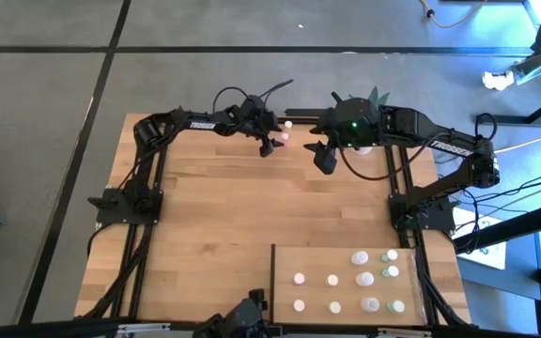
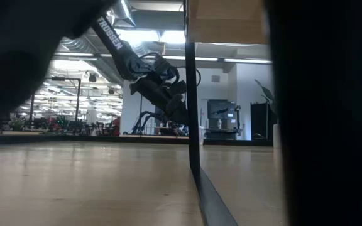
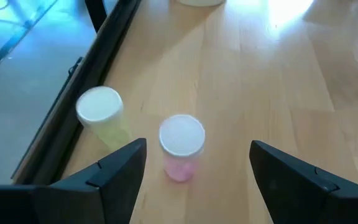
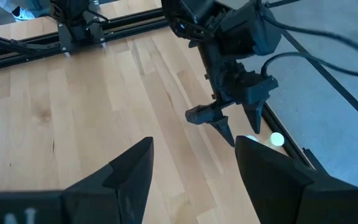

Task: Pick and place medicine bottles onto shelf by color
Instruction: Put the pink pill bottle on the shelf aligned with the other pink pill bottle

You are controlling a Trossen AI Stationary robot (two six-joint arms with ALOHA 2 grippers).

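Bottles (image 1: 363, 279) stand upright in rows on the shelf (image 1: 285, 258) at the tabletop's (image 1: 214, 216) near right in the high view; two more sit at the far edge, too small to tell apart. Left wrist view shows the left end effector (image 3: 194, 168), fingers apart, just short of an upright pink bottle (image 3: 181, 146), a yellow bottle (image 3: 103, 117) standing beside it. Right end effector (image 4: 194, 165), seen in its wrist view, is also spread and empty, the two far bottles' caps showing beside the left gripper.

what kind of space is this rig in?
Looks like a robotics lab or open workshop. A plank-wood table carries two mounted arms, bare grey concrete floor surrounds it, and the low view shows exposed ceiling ducts over a hall with more equipment.
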